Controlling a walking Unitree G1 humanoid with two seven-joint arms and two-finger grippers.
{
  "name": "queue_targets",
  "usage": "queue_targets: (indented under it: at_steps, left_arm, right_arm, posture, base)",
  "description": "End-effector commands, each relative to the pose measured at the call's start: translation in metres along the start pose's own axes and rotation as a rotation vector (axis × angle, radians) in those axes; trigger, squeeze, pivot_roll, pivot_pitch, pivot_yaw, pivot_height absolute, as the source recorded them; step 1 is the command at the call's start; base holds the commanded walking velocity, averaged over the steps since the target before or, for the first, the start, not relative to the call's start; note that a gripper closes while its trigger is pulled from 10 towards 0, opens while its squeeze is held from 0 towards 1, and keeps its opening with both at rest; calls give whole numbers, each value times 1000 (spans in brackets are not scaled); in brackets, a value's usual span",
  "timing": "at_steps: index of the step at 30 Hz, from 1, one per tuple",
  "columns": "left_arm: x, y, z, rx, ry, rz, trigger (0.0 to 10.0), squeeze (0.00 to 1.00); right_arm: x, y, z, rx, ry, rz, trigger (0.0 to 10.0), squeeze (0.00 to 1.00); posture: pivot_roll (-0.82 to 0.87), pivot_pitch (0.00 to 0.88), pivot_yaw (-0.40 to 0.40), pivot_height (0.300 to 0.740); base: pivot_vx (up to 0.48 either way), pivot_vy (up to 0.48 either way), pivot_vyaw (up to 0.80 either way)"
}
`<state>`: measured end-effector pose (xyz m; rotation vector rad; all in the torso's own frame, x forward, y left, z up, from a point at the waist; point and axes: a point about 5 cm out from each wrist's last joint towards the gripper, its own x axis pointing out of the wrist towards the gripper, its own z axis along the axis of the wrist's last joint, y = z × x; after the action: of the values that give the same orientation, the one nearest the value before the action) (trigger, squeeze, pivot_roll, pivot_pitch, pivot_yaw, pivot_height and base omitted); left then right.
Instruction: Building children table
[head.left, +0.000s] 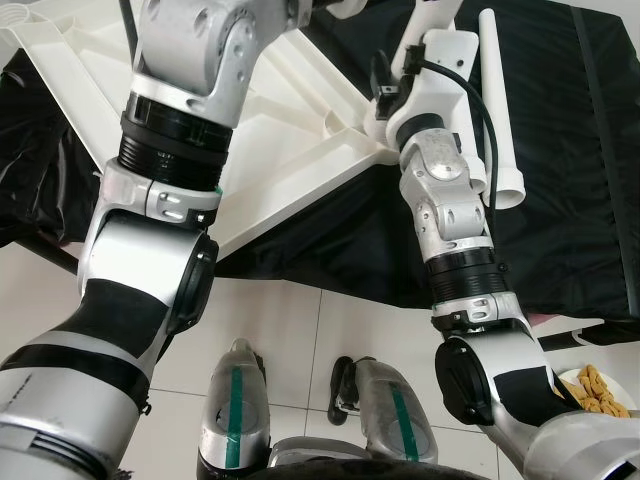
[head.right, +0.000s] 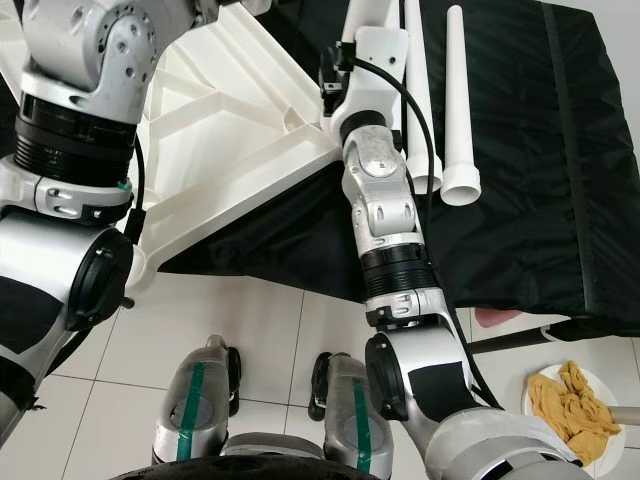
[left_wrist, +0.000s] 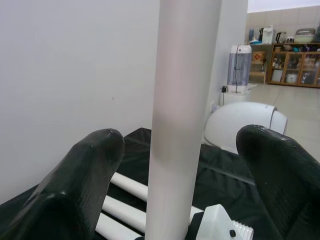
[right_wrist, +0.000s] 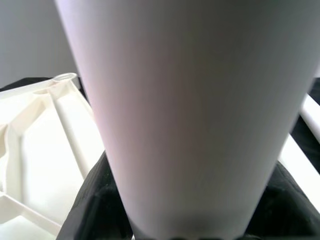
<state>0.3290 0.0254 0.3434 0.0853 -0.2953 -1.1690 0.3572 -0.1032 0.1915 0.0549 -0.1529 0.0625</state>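
Two hands are at one upright white leg (left_wrist: 180, 120), a smooth round tube. The right hand (right_wrist: 175, 220) is closed around it. The left hand (left_wrist: 180, 160) is open wide, a black finger on each side. Beside them lies the ribbed white tabletop (head.right: 240, 130) on black cloth (head.right: 540, 180). Nearby, a plate (head.right: 532, 400) holds yellow cloth (head.right: 572, 400).

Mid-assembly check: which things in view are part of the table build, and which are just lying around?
Part of the job:
white tabletop, underside up
upright white leg between the left gripper fingers
spare white legs on the black cloth
right gripper, against a white leg

Lying about:
plate of yellow rags on the floor
white round appliance
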Motion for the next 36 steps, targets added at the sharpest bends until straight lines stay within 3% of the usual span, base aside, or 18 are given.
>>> queue_targets:
  at_steps: [1,4,5,12,17,24,31,36]
  left_arm:
    - [-2,0,2,-12,-14,30,10000,0]
    - [-5,1,2,-34,-27,42,10000,0]
    - [-13,5,-2,-66,-34,94,10000,0]
    - [-21,10,-16,-110,1,175,10000,0]
    - [-26,11,-38,-124,82,230,10000,0]
    - [-36,6,-75,-164,179,312,10000,0]
    - [-41,3,-90,-164,220,354,10000,0]
    - [-56,-3,-107,-180,286,388,10000,0]
  right_arm:
    - [3,-5,4,4,-5,-15,10000,0]
    - [4,-9,6,-3,-14,-22,10000,0]
    - [6,-17,9,-7,-22,-23,10000,0]
    - [7,-24,13,-47,-46,0,10000,0]
    - [7,-26,15,-70,-52,39,10000,0]
    - [4,-19,16,-68,-70,183,10000,0]
    - [6,-22,19,-81,-88,204,10000,0]
    - [10,-40,12,-79,-50,151,10000,0]
  posture:
    - [100,0,-36,740]
    - [100,0,-40,740]
    - [100,0,-46,740]
    - [99,0,-49,740]
    - [98,0,-54,740]
    - [101,24,-58,740]
    - [102,34,-55,740]
    - [111,46,-57,740]
  base:
    - [0,0,0]
    - [0,0,0]
    - [0,0,0]
    - [0,0,0]
    - [0,0,0]
    - [0,0,0]
    - [0,0,0]
    - [0,0,0]
